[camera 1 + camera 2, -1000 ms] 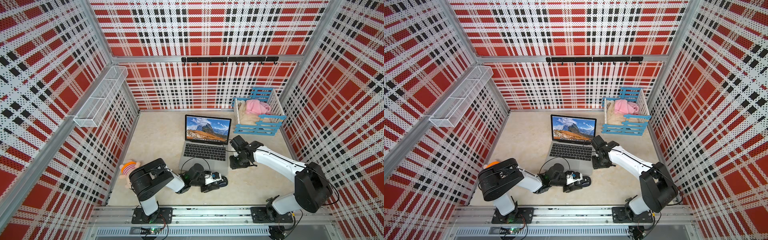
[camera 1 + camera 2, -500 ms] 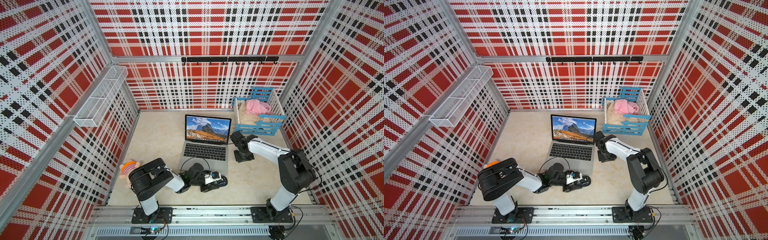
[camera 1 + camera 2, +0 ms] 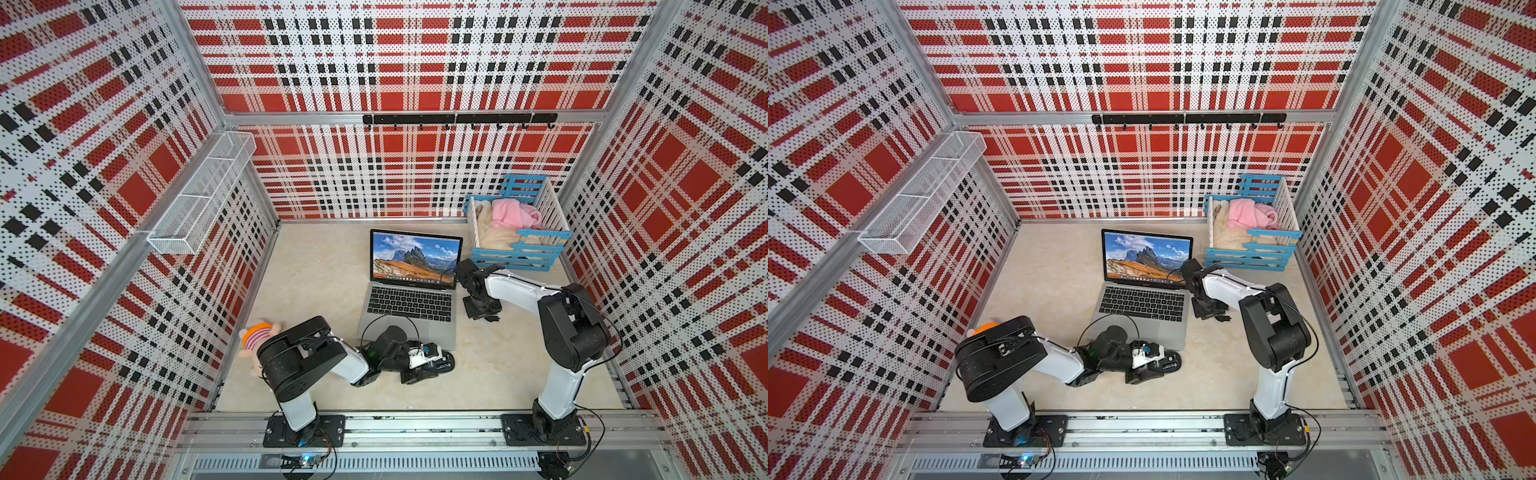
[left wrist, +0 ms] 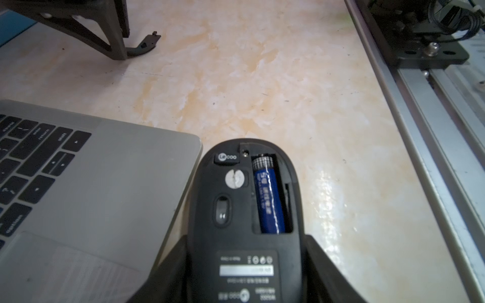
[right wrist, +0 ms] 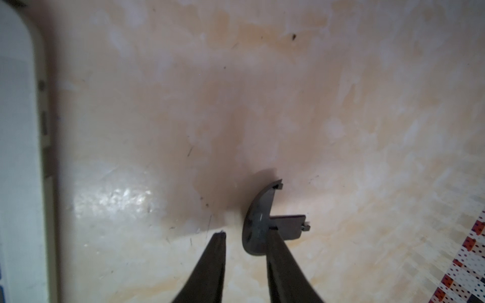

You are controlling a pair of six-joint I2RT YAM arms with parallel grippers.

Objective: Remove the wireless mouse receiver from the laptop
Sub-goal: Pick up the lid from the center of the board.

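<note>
Right hand (image 5: 244, 233) has drawn its fingers closer while its arm folds upright beside the laptop (image 3: 409, 303). The fingers stand slightly apart, pinching nothing, with the mouse cover piece (image 5: 258, 223) lying on the counter (image 5: 262, 105) just beside one finger. Left hand (image 4: 244, 262) still clamps the upturned mouse (image 4: 244, 204), its battery bay open. The wireless mouse receiver (image 4: 227, 157) seems already stowed in the mouse, so unplugging looks done and the cover comes next.

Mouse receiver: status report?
Left gripper shut on upturned mouse. Right gripper open over battery cover, beside laptop. Receiver apparently stowed in mouse slot. No obstruction seen.
</note>
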